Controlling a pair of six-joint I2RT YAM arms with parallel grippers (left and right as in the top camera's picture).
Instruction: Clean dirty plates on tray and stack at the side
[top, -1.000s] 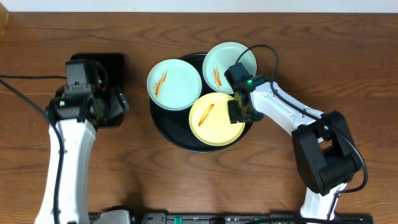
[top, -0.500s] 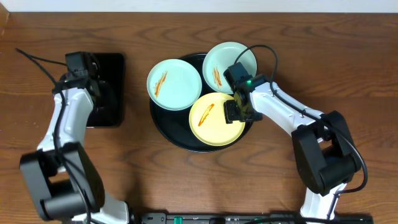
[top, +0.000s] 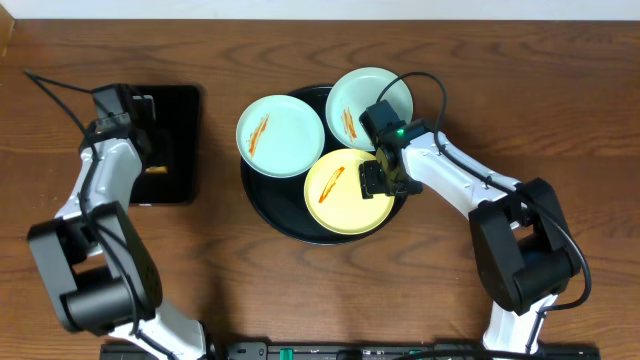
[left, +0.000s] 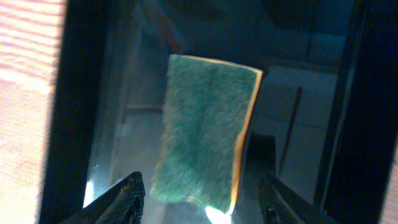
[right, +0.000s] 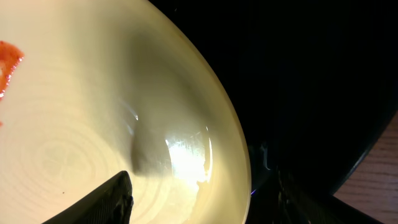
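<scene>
Two claws, both with fingers apart. At the left edge of the surface (top: 560, 100), the left claw (left: 202, 199) hangs over the rectangular tray (top: 182, 125) and straddles the near end of the green sponge (left: 202, 134). Gaps show on either side, and the sponge's long axis runs straight ahead. Mid-surface, the round tray (top: 262, 205) carries three dirty plates (top: 280, 135). At its right rim the right claw (right: 205, 200) straddles the edge of the yellow plate (right: 93, 124) — one finger inside, one outside, not clamped.

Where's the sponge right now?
Left wrist view: the sponge lies in the small rectangular black tray, left of the round tray, between the open fingers of the left tool.
</scene>
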